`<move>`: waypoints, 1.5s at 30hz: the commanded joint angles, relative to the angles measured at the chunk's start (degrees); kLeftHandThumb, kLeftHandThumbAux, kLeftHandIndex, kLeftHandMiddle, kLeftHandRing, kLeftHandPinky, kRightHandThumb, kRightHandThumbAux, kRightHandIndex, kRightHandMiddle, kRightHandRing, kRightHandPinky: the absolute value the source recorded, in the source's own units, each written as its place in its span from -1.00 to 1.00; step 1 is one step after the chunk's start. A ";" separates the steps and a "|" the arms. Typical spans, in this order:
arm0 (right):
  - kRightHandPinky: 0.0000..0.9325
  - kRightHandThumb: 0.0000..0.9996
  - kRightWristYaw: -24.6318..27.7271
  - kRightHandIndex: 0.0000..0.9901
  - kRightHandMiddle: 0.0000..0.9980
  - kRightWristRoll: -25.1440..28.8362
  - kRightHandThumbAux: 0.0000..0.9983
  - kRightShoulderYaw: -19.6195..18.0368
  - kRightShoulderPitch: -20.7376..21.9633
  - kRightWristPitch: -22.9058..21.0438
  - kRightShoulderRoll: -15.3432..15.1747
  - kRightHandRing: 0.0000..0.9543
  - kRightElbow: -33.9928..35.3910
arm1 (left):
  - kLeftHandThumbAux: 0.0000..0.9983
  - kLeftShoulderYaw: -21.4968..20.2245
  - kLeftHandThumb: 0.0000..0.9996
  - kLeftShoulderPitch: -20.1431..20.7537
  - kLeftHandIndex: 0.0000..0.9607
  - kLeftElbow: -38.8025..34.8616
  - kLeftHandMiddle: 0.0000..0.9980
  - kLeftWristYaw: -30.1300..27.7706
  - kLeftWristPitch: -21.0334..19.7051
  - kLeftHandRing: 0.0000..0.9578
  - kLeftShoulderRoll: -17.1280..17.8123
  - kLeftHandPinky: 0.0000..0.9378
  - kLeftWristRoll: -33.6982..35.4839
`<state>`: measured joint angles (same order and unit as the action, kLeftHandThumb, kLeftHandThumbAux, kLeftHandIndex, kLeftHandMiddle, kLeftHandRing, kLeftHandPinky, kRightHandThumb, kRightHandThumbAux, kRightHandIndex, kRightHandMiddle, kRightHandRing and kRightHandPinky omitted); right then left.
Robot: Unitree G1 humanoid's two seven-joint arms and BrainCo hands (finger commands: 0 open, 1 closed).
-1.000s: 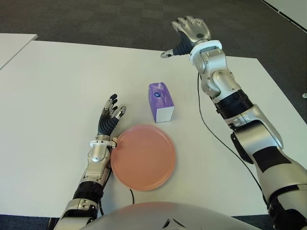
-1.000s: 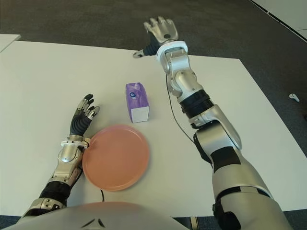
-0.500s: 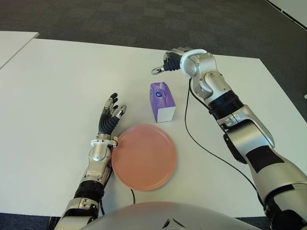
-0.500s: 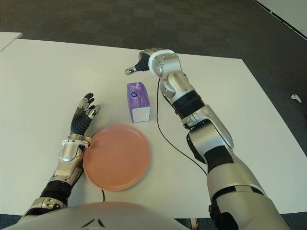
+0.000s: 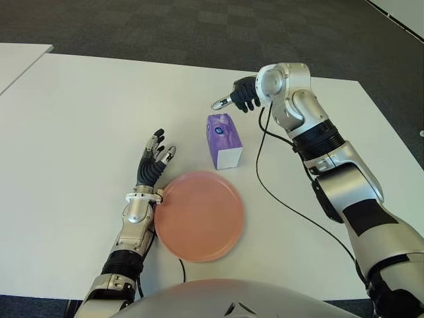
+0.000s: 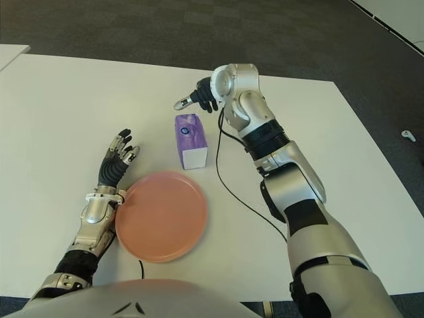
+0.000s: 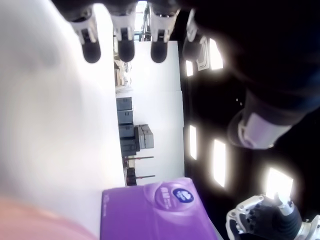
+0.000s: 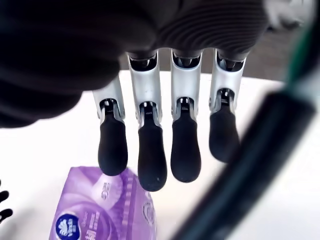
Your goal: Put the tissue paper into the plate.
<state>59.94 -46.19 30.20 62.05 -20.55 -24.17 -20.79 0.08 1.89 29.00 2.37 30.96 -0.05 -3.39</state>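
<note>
- Swung down from a high reach beyond the far table edge, right hand (image 5: pixel 244 97) now hovering just past the far end of the tissue paper (image 5: pixel 223 140), wrist turned so the palm faces back toward the pack.
- Seen from the right wrist view: fingers (image 8: pixel 152 161) extended side by side, pointing down over the pack's purple top, nothing between them and no contact evident.
- Thumb sticking out to the hand's side in the left eye view, not closed against anything.
- Tissue paper unmoved on the white table (image 5: pixel 79 119), lying flat just beyond the far rim of the pink plate (image 5: pixel 199 216), close to it but apart.
- Plate bare, nothing inside it.
- Left hand (image 5: pixel 152 165) unchanged, showing just beside the plate's left rim, fingers loosely spread and holding nothing; whether resting on the table, cannot tell.
- Black cable (image 5: pixel 278 192) trailing from the right forearm across the table to the right of the pack.
- Judged meaning for the task: approach nearly complete, grasp not yet made; likely next a lowering of the fingers around the pack's far end, then a short carry toward the plate.
- Possible risk: fingertips nudging the light pack instead of enclosing it.
</note>
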 commanded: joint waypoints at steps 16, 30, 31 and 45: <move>-0.99 -0.88 17.12 -0.98 -0.99 4.49 -0.53 1.87 5.61 -2.17 -0.75 -0.99 -0.21 | 0.13 2.47 -1.00 -2.63 -1.00 0.78 -1.00 -0.64 -3.67 -1.00 -0.71 -1.00 -0.87; -1.00 -0.84 19.80 -1.00 -1.00 5.03 -0.36 1.13 7.13 -3.92 -1.97 -1.00 2.64 | 0.07 2.61 -1.00 -3.59 -1.00 -1.66 -1.00 -2.43 -5.42 -1.00 -0.01 -1.00 -0.01; -1.00 -0.84 19.86 -1.00 -1.00 5.02 -0.34 1.25 7.23 -3.81 -2.07 -1.00 2.63 | 0.07 2.59 -1.00 -3.65 -1.00 -1.79 -1.00 -2.48 -5.37 -1.00 -0.07 -1.00 0.11; -1.00 -0.74 21.03 -1.00 -1.00 2.93 -0.28 4.67 5.92 -8.90 -0.75 -1.00 3.06 | 0.10 2.48 -1.00 -4.07 -1.00 -1.25 -1.00 -2.87 -3.52 -1.00 -0.58 -1.00 1.15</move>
<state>80.59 -43.24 34.07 68.87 -28.42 -25.34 -18.10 2.11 0.48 25.68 0.03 28.85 -0.27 -2.05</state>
